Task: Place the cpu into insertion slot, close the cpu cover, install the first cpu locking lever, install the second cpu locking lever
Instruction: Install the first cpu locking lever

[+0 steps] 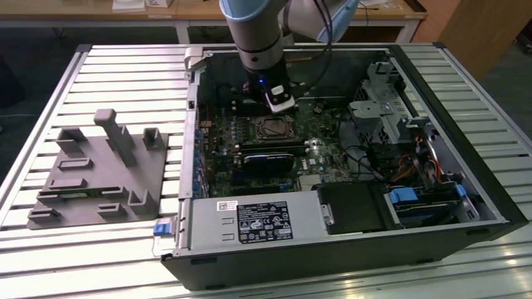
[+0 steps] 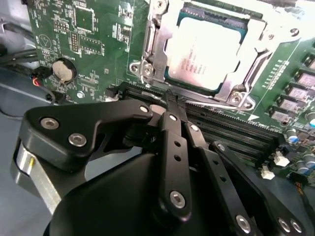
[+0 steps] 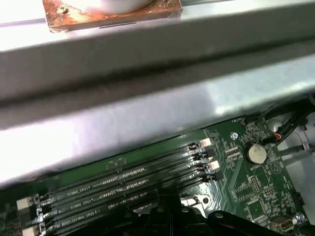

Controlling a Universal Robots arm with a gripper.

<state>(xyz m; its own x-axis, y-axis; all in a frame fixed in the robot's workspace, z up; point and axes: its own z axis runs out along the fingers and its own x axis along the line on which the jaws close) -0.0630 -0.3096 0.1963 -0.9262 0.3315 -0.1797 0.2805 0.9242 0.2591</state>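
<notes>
The cpu [image 2: 204, 46], a greyish square chip, lies flat in its socket [image 1: 273, 128] on the green motherboard. The cpu cover [image 2: 156, 42], a silvery frame, lies down around the chip's edges. A thin bright metal rod [image 2: 216, 104], possibly a locking lever, runs along the socket edge nearest my fingers. My gripper [image 2: 170, 101] hangs just beside that edge with its black fingers drawn together at the tips; nothing shows between them. In the exterior view the gripper [image 1: 280, 112] is low over the board, at the socket's far side.
The open computer case [image 1: 465, 187] has raised walls around the board. Black memory slots [image 3: 128, 182] and a coin battery [image 3: 256, 153] lie beside the socket. A black card [image 1: 266, 161], drive bays and cables [image 1: 415, 162] fill the exterior view's right. A grey fixture [image 1: 99, 168] stands outside the case.
</notes>
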